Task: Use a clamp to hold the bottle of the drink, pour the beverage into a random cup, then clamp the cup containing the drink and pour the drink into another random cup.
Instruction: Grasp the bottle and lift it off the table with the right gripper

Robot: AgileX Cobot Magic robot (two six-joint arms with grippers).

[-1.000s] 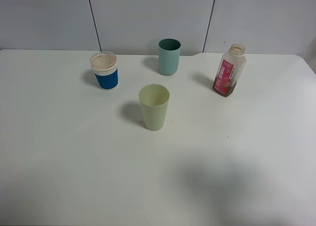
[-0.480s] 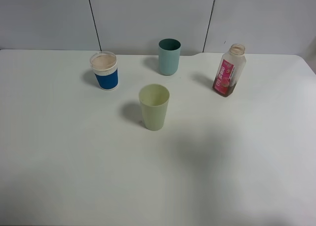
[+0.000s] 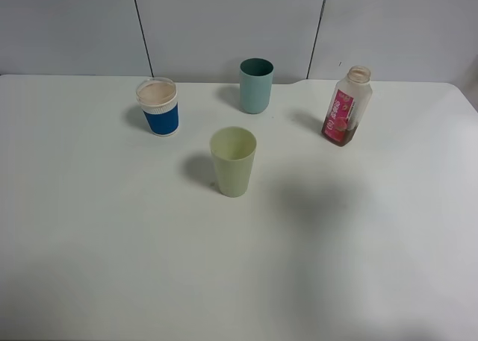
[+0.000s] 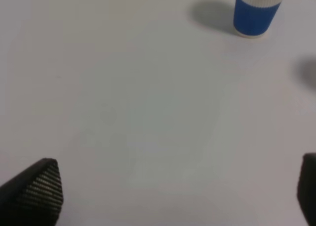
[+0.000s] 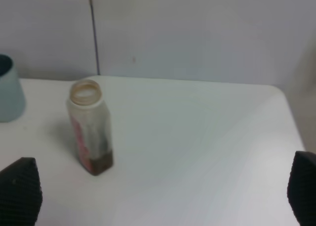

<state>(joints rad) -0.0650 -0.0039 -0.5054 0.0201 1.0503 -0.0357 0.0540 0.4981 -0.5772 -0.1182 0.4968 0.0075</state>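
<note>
Only a shadow (image 3: 314,203) is sliding farther away; left end effector (image 4: 175,191) and right end effector (image 5: 163,191) are hanging wide open, empty.

White table (image 3: 112,244), three cups (image 3: 233,162), one bottle (image 3: 346,107)

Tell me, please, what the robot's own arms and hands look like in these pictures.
Only the fingertips show, and only in the wrist views. The left hand has black, blunt wedge-shaped fingertips with a fine ribbed, weave-like texture. The right hand has similar black fingertips, too blurred to show texture. No arm body, cable or marking is in view.
</note>
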